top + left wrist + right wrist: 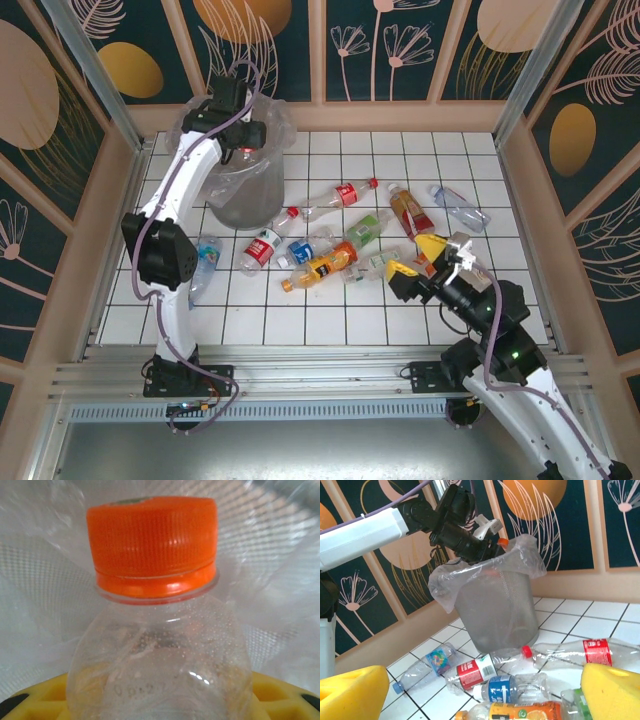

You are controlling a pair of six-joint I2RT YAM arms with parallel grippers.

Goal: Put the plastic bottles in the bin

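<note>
We log the left gripper clamping an orange-capped bottle with the bin directly beneath, presumably for a clean drop; right gripper hangs wide, loose bottles just ahead.

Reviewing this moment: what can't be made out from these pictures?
- Contents of the bin: in the top view the left gripper and held bottle cover much of the mouth; in the right wrist view the crinkled bag clouds the wall.
- Label of the held bottle: left wrist view, cut off by the bottom edge.
- The bottle beside the left arm: top view, partly hidden behind the arm.
</note>
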